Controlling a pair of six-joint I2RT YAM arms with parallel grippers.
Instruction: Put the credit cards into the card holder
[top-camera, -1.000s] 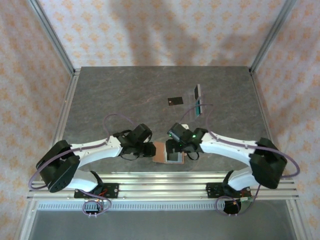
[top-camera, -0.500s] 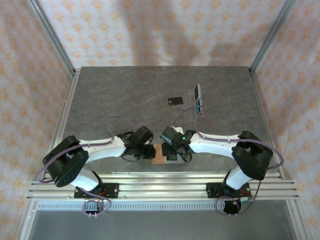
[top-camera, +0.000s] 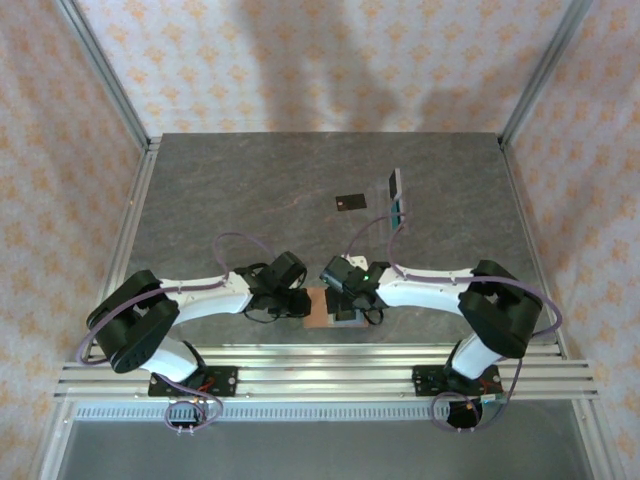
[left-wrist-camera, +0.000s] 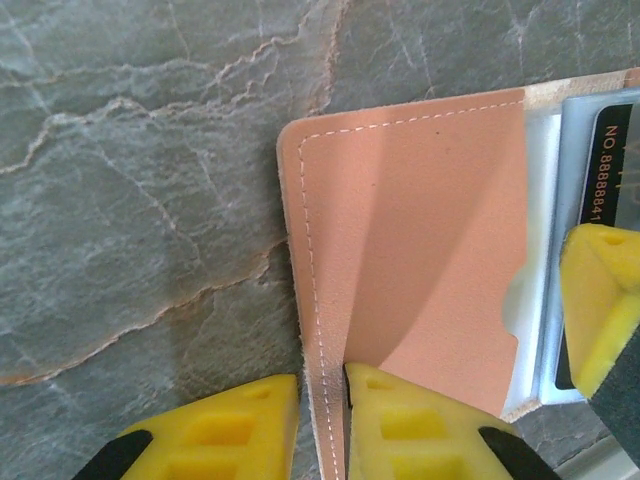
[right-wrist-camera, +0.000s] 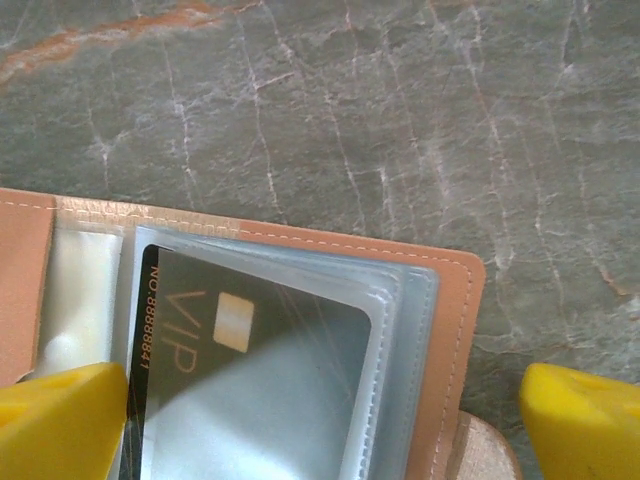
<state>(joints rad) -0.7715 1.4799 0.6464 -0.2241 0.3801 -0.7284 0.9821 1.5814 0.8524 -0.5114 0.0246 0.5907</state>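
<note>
The card holder (left-wrist-camera: 410, 250) is a tan leather wallet lying open near the table's front edge (top-camera: 320, 306). My left gripper (left-wrist-camera: 322, 425) is slightly open around its left cover's stitched edge, one yellow finger on each side. A black credit card (right-wrist-camera: 250, 360) marked VIP sits inside a clear sleeve of the holder. My right gripper (right-wrist-camera: 320, 430) stands wide open over those sleeves, its left fingertip (right-wrist-camera: 60, 420) by the card's left edge. In the top view both grippers (top-camera: 303, 303) (top-camera: 345, 303) meet at the holder. Farther back lie another black card (top-camera: 349, 202) and a teal card (top-camera: 398, 213).
A pale greyish card-like piece (top-camera: 393, 183) stands just behind the teal card. A pale brown rounded tab (right-wrist-camera: 485, 455) pokes out under the holder's right cover. Metal rails (top-camera: 320, 375) run along the front edge, and frame posts stand at the table's corners.
The right gripper has come down over the holder, and both arms have drawn their elbows in. The left gripper has not yet pinched the cover.
</note>
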